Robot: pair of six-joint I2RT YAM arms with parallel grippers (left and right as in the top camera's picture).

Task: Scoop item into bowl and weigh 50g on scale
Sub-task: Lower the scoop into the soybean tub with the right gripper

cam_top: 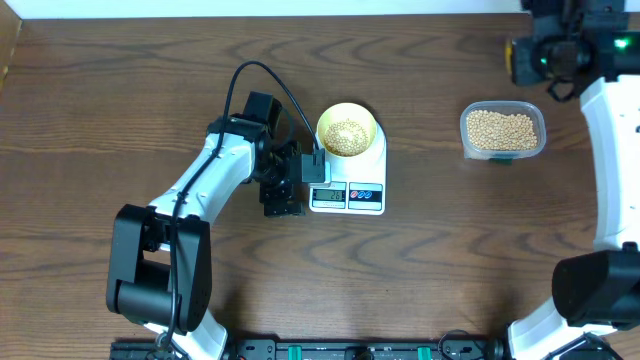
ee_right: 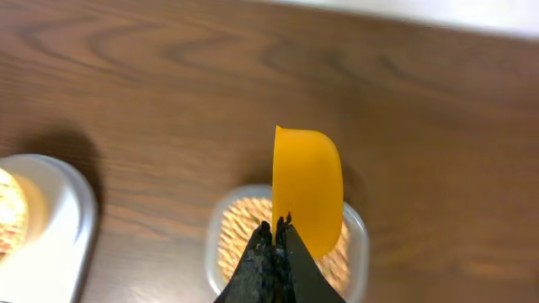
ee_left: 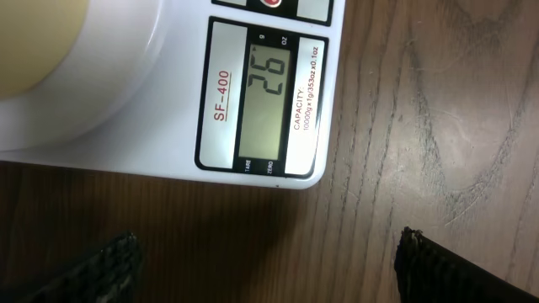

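Note:
The white scale [cam_top: 370,170] stands mid-table with the pale yellow-green bowl [cam_top: 347,130] on it, and beige beans [cam_top: 346,136] lie in the bowl. In the left wrist view the scale [ee_left: 152,101] fills the top, its display [ee_left: 269,105] reads 26, and the bowl [ee_left: 38,42] shows at the upper left. My left gripper [cam_top: 297,186] [ee_left: 265,269] hangs open over bare wood just beside the display edge, holding nothing. My right gripper [ee_right: 278,231] [cam_top: 527,58] is shut on an orange-yellow scoop [ee_right: 307,189], raised above the bean tub.
A clear plastic tub [cam_top: 503,131] [ee_right: 358,244] holding many beans [ee_right: 240,244] sits right of the scale. The left arm's black cable [cam_top: 262,75] loops above the arm. Bare wooden tabletop [cam_top: 450,260] stretches in front.

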